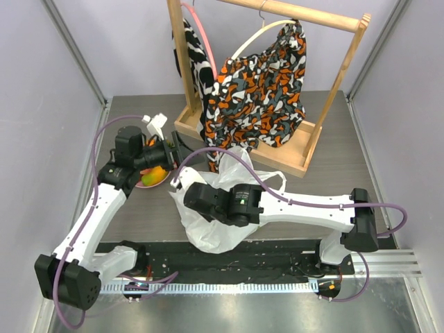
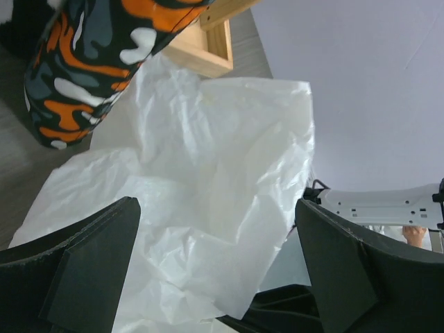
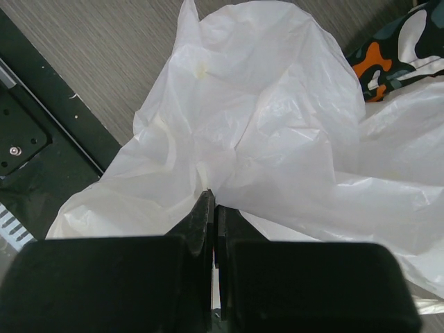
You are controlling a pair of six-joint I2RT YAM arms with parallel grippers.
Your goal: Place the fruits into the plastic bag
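Grey wood-grain table [image 1: 347, 173] is closed in by pale lilac walls on the left, right and far sides, and a black strip [image 1: 277, 253] is laid along its near edge. Nearest, the plastic bag [image 1: 215, 232] is seen crumpled across this strip and the middle of the table. A fold of it is pinched by the right gripper [image 3: 211, 208], whose jaws are pressed together on the thin film. Bare table is found to the right of the bag, up to the wall. A little farther, on the left, the left gripper [image 2: 215, 208] is held with its jaws wide apart, turned toward the bag. Below that arm the fruits [image 1: 157, 173] are seen on a pink plate [image 1: 144, 183], close to the left wall and apart from the bag. Farthest, a wooden rack [image 1: 295, 164] hung with a patterned cloth [image 1: 260, 90] is placed just behind the bag.
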